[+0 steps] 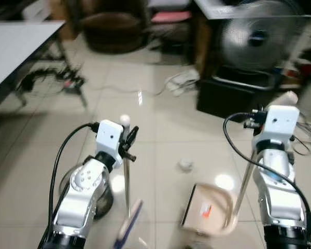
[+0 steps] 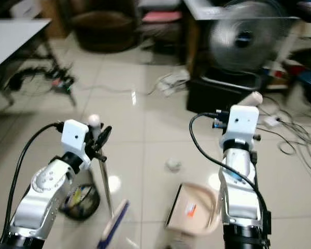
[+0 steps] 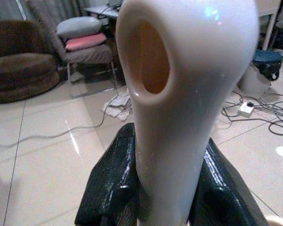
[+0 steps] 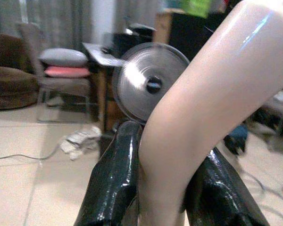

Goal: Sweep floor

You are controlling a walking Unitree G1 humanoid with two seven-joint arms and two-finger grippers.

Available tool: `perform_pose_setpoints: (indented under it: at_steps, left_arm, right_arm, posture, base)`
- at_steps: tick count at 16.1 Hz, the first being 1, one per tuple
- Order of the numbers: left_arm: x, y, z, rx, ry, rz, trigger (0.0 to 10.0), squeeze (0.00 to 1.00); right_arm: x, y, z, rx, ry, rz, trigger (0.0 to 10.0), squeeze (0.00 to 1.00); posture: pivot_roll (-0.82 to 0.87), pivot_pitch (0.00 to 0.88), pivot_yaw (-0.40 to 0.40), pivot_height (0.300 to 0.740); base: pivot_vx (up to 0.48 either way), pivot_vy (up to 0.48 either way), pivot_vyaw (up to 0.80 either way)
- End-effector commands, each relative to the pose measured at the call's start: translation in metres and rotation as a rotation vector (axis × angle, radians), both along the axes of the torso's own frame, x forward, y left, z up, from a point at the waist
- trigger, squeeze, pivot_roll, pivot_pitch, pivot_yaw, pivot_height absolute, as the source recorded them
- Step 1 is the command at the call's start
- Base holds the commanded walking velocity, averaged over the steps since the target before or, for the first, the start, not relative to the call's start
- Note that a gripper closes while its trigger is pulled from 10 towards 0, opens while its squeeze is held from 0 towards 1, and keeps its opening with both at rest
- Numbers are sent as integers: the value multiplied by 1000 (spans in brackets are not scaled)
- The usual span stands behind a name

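Observation:
My left gripper (image 1: 128, 141) is shut on the white grip at the top of the broom's thin metal handle (image 1: 127, 179), which runs down to the blue and white broom head (image 1: 128, 225) on the tiles. My right gripper (image 2: 243, 111) is shut on the beige handle (image 4: 212, 108) of the dustpan (image 1: 210, 210), whose pan rests on the floor between my arms. A crumpled white paper ball (image 1: 185, 165) lies on the tiles just beyond the dustpan.
A round bin (image 2: 82, 201) stands by my left arm. Ahead are a black box (image 1: 230, 96) with a fan (image 1: 256, 36) on it, loose cables (image 2: 295, 135) at the right, papers (image 1: 182, 80) on the floor, a white table (image 1: 15, 44) at the left and a brown seat (image 1: 114, 28).

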State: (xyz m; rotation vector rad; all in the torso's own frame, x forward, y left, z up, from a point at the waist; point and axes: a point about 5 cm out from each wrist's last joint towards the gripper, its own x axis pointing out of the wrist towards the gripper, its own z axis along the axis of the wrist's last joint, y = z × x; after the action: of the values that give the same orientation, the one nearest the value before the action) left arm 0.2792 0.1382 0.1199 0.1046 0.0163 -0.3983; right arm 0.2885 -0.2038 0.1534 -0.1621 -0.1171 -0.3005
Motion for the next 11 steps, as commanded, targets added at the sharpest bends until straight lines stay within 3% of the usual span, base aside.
perform_pose_setpoints:
  at_steps: [1, 4, 7, 11]
  left_arm:
    - [6, -7, 9, 8, -50, -8, 10000, 0]
    - [10, -12, 8, 8, -56, -5, 10000, 0]
    - [12, -15, 10, 13, -73, 0, 10000, 0]
    - [22, -13, 17, 19, -118, 61, 10000, 0]
  right_arm:
    - [1, -2, 9, -1, -45, -7, 10000, 0]
    - [-1, -2, 7, -11, -38, -10, 10000, 0]
    - [-7, -5, -2, 47, -13, -17, 10000, 0]
    - [-5, 5, -7, 14, -19, 46, 10000, 0]
  posture:
    - [-59, 5, 44, 740]
    - [-76, 10, 55, 740]
    - [-75, 14, 60, 740]
    - [-67, 22, 70, 740]
  base:
    - [315, 0, -800]
    - [331, 0, -800]
    - [339, 0, -698]
    - [348, 0, 0]
